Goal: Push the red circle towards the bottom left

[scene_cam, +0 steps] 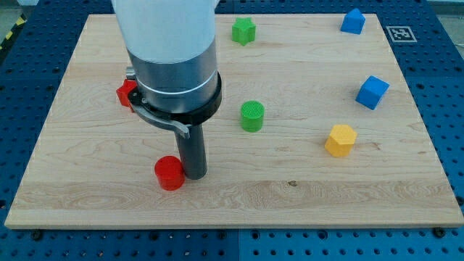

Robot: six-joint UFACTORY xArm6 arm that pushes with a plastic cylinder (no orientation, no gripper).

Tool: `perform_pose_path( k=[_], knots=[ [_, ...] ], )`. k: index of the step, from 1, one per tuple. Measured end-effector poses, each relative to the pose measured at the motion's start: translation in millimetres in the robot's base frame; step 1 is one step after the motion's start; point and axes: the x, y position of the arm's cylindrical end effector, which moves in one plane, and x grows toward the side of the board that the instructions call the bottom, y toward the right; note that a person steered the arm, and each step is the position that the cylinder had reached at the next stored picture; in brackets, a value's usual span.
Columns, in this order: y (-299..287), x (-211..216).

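The red circle [169, 172] is a short red cylinder on the wooden board [304, 188], towards the view's bottom left. My tip [193, 175] is the lower end of the dark rod and stands right against the red circle's right side, touching or nearly touching it. The arm's large grey and white body rises above the rod and hides part of the board behind it.
A second red block [127, 93] peeks out at the arm's left, partly hidden. A green cylinder [252, 116] stands at the middle, a green star [244, 30] at the top. A yellow hexagon [340, 140] and two blue blocks [372, 92] [353, 22] lie at the right.
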Motion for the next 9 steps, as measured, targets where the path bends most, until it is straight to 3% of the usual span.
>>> perform_pose_path(
  k=[2,7,8,9],
  knots=[
    [0.2,-20.3],
    [-40.9,-17.4],
    [-3.6,-8.2],
    [-33.1,18.6]
  ],
)
